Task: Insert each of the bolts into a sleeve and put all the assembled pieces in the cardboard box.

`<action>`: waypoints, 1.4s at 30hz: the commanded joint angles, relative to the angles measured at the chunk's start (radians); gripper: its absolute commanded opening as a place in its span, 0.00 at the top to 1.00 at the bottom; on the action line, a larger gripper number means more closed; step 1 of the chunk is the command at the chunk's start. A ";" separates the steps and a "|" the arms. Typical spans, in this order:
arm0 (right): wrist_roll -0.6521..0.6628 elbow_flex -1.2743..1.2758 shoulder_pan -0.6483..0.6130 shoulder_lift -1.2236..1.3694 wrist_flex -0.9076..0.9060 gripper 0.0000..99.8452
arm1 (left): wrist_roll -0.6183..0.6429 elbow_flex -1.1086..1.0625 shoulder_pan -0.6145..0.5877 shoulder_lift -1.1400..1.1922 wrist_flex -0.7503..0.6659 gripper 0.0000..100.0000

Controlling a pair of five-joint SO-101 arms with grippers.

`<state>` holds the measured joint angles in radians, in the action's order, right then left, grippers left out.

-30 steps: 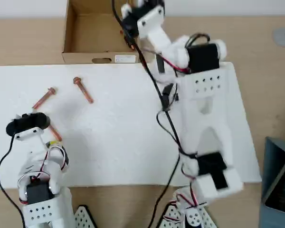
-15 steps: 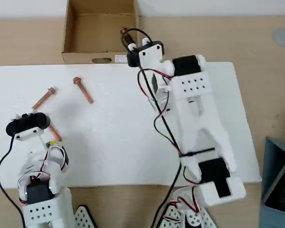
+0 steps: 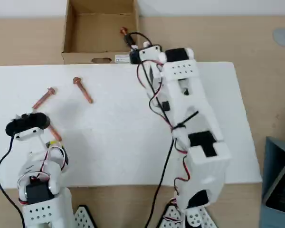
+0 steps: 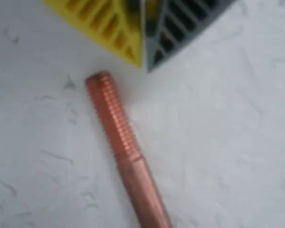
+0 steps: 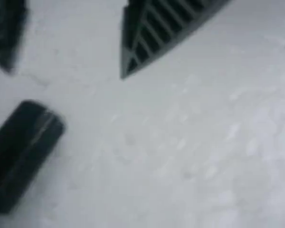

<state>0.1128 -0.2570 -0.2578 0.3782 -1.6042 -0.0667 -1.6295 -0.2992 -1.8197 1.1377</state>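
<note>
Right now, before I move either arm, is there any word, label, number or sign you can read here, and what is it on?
White label on the front wall of the cardboard box: carries print, but too small to read.
Copper bolt in the left wrist view: bare threads, no marking.
Nothing else in these views carries readable text.

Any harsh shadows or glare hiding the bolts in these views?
High view: even light, loose bolts on the white mat throw only faint shadows. Left wrist view: bolt evenly lit, no hot spots. Right wrist view: flat light on the mat, no glare.
</note>
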 commanded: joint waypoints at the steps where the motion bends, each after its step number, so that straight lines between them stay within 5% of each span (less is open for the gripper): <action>1: 0.000 -0.077 0.044 0.019 -0.009 0.80 | 0.000 0.005 -0.012 -0.005 -0.005 1.00; 25: 0.017 -0.242 0.036 0.306 0.014 0.80 | -0.002 0.005 -0.012 -0.005 -0.005 1.00; 34: 0.017 -0.245 0.036 0.364 0.014 0.95 | -0.002 0.005 -0.012 -0.005 -0.005 1.00; 42: 0.017 -0.248 0.036 0.358 0.009 0.96 | -0.002 0.005 -0.012 -0.005 -0.005 1.00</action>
<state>0.1189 -0.5010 -0.2194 0.7357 -1.6026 -0.0667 -1.6295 -0.2992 -1.8197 1.1377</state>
